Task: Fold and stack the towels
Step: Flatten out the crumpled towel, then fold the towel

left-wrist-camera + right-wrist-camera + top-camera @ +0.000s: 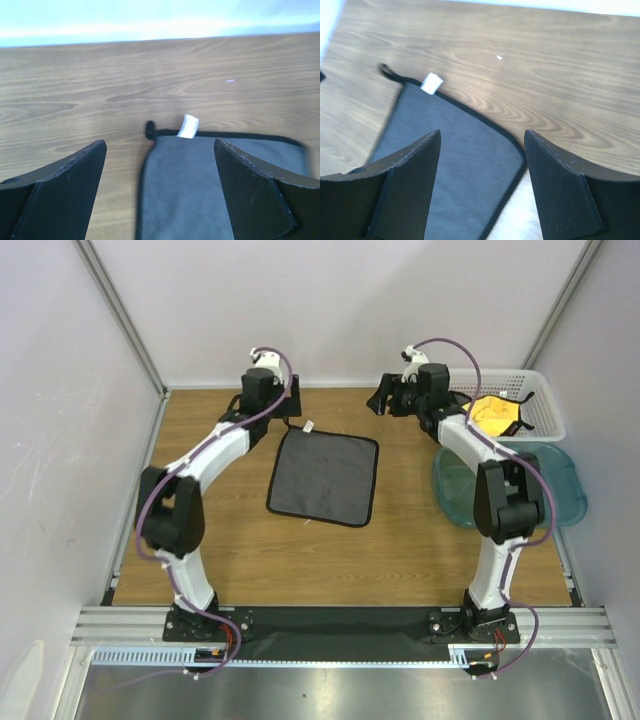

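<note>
A dark grey towel (324, 477) with black trim lies flat on the wooden table, mid-table. Its white tag (309, 426) sits at the far left corner. My left gripper (282, 408) is open and empty, hovering just behind that corner; its wrist view shows the towel (220, 190) and the tag (188, 126) between the open fingers. My right gripper (385, 400) is open and empty, behind the towel's far right corner. Its wrist view shows the towel (455, 165) and the tag (432, 82). A yellow-orange towel (494, 416) lies in the white basket (545, 405).
The white basket stands at the back right. A teal translucent tray (570, 480) lies in front of it, partly under the right arm. Walls close in the table's left, far and right sides.
</note>
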{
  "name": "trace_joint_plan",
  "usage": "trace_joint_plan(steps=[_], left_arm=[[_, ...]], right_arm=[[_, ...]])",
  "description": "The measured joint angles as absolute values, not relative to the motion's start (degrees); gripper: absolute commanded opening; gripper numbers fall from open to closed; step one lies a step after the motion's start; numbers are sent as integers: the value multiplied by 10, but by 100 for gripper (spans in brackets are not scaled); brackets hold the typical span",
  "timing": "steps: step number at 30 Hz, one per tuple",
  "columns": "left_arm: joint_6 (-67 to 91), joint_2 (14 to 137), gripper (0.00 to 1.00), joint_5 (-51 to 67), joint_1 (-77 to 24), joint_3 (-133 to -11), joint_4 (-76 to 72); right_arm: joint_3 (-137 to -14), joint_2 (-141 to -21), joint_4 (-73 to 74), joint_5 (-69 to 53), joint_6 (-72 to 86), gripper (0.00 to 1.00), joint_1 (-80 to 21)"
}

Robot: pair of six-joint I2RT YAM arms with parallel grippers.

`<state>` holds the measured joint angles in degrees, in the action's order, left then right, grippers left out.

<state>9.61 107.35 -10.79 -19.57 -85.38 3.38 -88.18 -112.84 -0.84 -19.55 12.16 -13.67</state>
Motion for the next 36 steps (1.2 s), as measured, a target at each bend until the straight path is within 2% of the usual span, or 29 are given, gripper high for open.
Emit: trace_joint_plan(steps=[6,14,26,30,36], left_arm=[[154,955,91,-32,-196,-737,-27],[244,882,85,31,-195,-531,-59],[371,624,66,-27,-205,-300,-21],[399,607,64,-48,-206,-258,-21],[422,647,62,-58,-207,-241,-34]], right_arm=[[-790,-1043,-50,-202,173,74,-160],[-642,-1024,-64,-202,236,73,-215],[-563,-988,-40,-171,284,70,-261],[-545,-984,-39,-160,297,67,-260],[-538,-984,-33,-154,311,65,-260]])
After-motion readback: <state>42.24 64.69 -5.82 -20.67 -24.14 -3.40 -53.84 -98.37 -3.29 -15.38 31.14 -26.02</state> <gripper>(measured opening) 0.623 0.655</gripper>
